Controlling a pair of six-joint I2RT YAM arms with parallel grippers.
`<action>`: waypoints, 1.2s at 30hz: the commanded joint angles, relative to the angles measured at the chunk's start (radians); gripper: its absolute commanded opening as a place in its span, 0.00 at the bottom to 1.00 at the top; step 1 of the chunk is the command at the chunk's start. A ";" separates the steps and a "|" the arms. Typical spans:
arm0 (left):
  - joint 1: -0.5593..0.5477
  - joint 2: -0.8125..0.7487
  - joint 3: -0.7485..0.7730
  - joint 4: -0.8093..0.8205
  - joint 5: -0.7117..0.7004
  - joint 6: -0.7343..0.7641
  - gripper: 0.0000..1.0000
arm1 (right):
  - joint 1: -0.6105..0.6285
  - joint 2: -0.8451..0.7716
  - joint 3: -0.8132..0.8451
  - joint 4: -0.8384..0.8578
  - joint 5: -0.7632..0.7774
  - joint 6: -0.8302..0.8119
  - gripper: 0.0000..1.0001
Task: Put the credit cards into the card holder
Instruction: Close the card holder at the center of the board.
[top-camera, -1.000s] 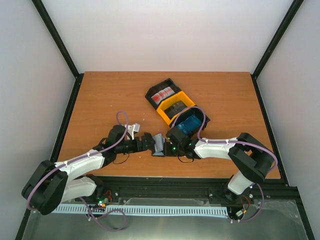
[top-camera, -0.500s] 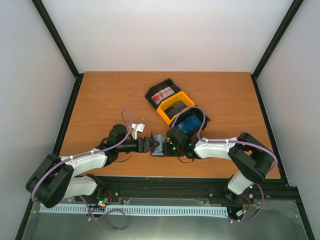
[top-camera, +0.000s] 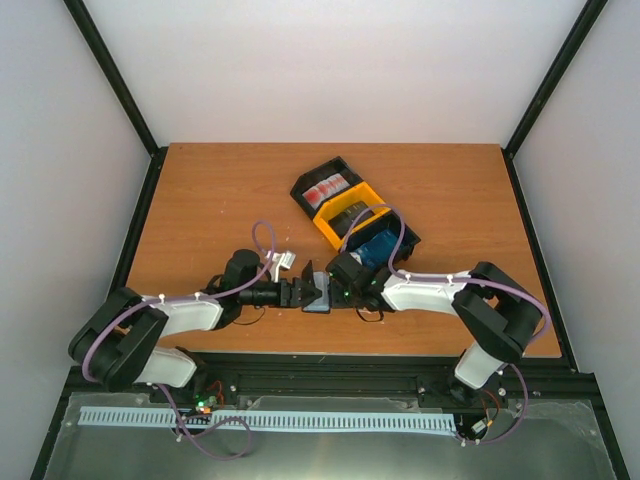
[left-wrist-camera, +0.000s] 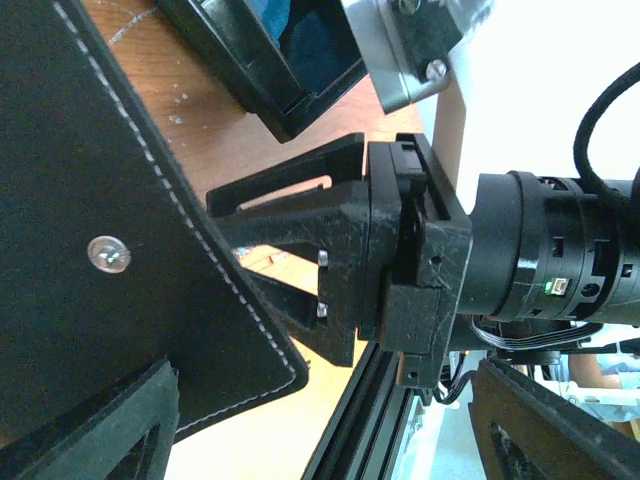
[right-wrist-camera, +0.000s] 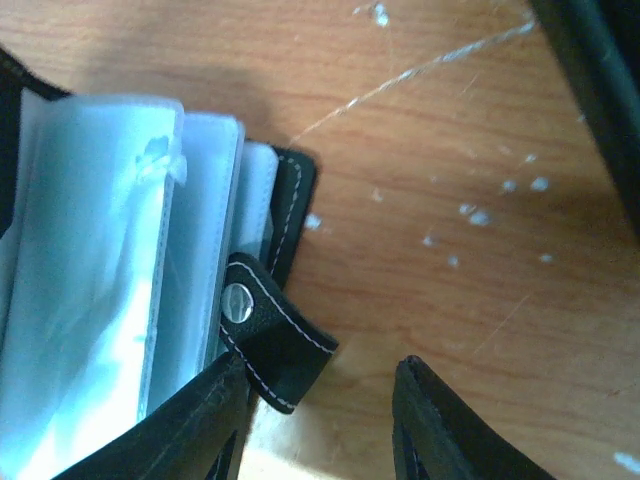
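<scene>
Both arms are stretched low and nearly flat along the near edge of the table (top-camera: 200, 200), wrists aimed at each other. The left gripper (top-camera: 298, 293) and right gripper (top-camera: 333, 291) meet nose to nose at the card holder (left-wrist-camera: 90, 180), which sits between them, just in front of the joined bins (top-camera: 322, 216).

Left fingers are spread wide, not clamped on anything. Right fingers are parted too. The clasp tab (right-wrist-camera: 268, 345) lies against one of them, with bare wood in the gap.

The holder is black leather with white stitching. It's open, and the clear grey-blue pockets (right-wrist-camera: 90, 300) are fanned out.

The top view shows the cards, all in the bins: the blue card (top-camera: 375, 248) in the near black one, a dark card (top-camera: 350, 214) in the yellow one, a red-and-white card (top-camera: 326, 188) in the far one. The left wrist view shows the holder's outer cover and the right gripper from the side. The right wrist view shows the pockets and the tab's snap (right-wrist-camera: 238, 302).
</scene>
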 joint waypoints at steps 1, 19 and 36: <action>-0.003 0.021 0.028 0.041 0.005 0.021 0.81 | 0.004 0.044 0.033 -0.062 0.120 -0.013 0.41; -0.003 0.046 0.050 -0.030 -0.062 0.028 0.80 | 0.017 0.041 0.085 -0.208 0.360 0.143 0.37; -0.002 0.058 0.097 -0.219 -0.239 0.051 0.76 | -0.037 -0.152 0.020 -0.097 0.236 0.151 0.38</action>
